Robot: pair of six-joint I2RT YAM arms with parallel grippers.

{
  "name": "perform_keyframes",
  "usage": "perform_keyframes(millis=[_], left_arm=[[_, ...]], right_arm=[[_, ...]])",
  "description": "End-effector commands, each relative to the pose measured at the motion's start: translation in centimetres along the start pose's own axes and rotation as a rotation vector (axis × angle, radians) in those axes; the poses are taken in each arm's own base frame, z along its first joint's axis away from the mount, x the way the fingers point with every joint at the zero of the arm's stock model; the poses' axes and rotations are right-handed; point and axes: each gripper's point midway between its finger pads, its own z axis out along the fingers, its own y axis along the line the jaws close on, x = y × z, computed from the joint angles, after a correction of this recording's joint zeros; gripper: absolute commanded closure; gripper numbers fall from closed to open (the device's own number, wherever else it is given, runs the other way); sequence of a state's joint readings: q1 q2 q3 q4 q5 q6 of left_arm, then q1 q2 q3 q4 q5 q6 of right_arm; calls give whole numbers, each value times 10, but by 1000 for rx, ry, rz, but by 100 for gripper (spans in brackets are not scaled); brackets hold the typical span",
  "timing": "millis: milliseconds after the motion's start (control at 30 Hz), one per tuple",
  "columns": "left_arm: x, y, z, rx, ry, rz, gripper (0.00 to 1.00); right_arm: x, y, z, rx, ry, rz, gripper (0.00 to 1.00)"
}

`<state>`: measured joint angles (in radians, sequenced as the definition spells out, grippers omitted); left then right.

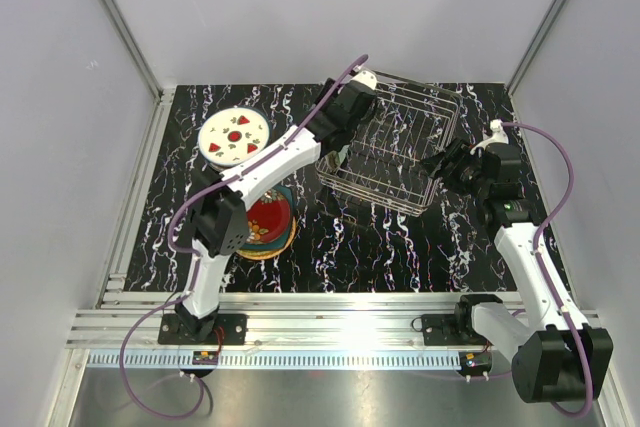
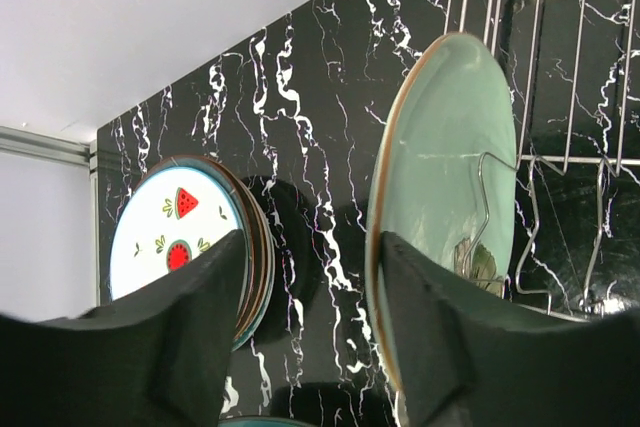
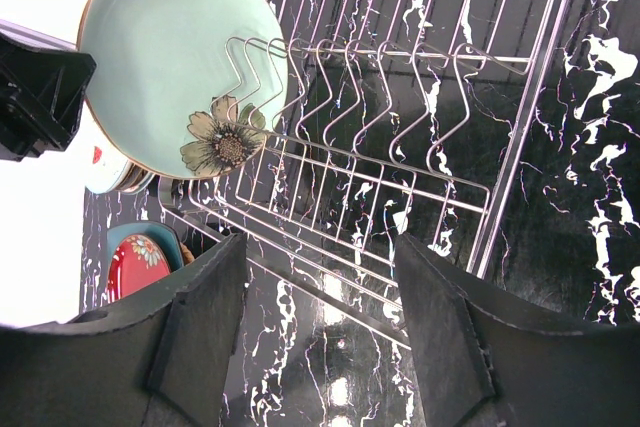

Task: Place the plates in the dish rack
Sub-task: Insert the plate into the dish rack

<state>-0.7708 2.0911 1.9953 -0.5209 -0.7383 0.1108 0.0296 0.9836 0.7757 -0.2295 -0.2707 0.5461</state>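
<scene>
A mint-green plate with a brown flower stands upright in the end slot of the silver wire dish rack. My left gripper is at that end of the rack and is open. In the left wrist view its right finger lies against the rim of that plate, and bare table shows between the jaws. A white fruit-print plate tops a stack at the back left. A red plate lies on another stack under the left arm. My right gripper hangs open and empty over the rack's right side.
The black marbled table is bounded by white walls at the back and sides. Aluminium rails carrying the arm bases run along the near edge. A purple cable loops over the left arm above the plates.
</scene>
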Motion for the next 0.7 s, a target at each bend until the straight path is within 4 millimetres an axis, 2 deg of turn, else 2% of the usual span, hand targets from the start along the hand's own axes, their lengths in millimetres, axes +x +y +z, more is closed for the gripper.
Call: perform_keyframes(millis=[0, 167, 400, 533, 600, 667], left_arm=[[-32, 40, -26, -44, -87, -91, 38], [-35, 38, -35, 15, -105, -136, 26], [-49, 22, -55, 186, -148, -206, 17], [-59, 30, -77, 237, -187, -267, 17], [-57, 35, -85, 246, -187, -294, 17], [-58, 50, -102, 253, -206, -341, 17]], right_arm=[[-12, 4, -1, -1, -36, -23, 31], [-11, 3, 0, 2, -29, -21, 31], [-10, 2, -1, 8, -25, -27, 30], [-10, 1, -2, 14, -26, -26, 30], [-10, 2, -3, 10, -28, -28, 30], [-10, 2, -4, 9, -30, -29, 30]])
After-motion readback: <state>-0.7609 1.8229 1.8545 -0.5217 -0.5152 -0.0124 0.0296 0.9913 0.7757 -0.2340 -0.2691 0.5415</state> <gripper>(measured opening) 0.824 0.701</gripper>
